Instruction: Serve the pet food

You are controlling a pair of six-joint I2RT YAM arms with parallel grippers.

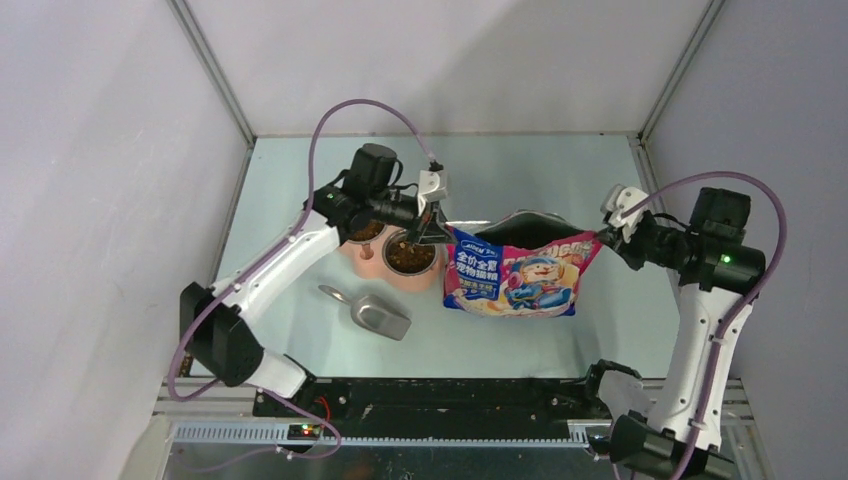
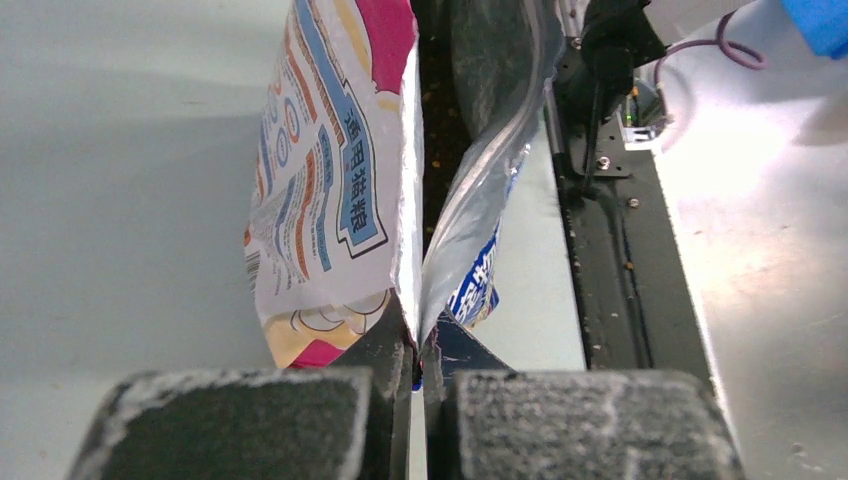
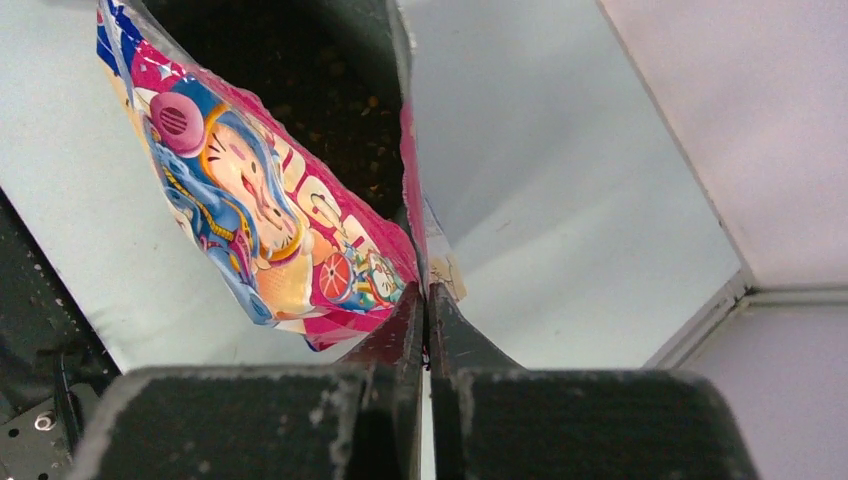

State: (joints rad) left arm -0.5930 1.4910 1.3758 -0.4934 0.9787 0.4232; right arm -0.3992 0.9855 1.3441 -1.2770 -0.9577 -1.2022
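Observation:
The blue-pink printed food bag hangs open-mouthed between both arms over the table. My left gripper is shut on its upper left corner, and my right gripper is shut on its upper right corner. In the left wrist view the left gripper pinches the bag edge, with pet food showing dark inside the mouth. In the right wrist view the right gripper clamps the bag seam, with pet food inside. More pet food fills a pink double bowl just left of the bag.
A grey metal scoop lies on the table in front of the bowl. White walls and aluminium posts close in the table on three sides. A black rail runs along the near edge.

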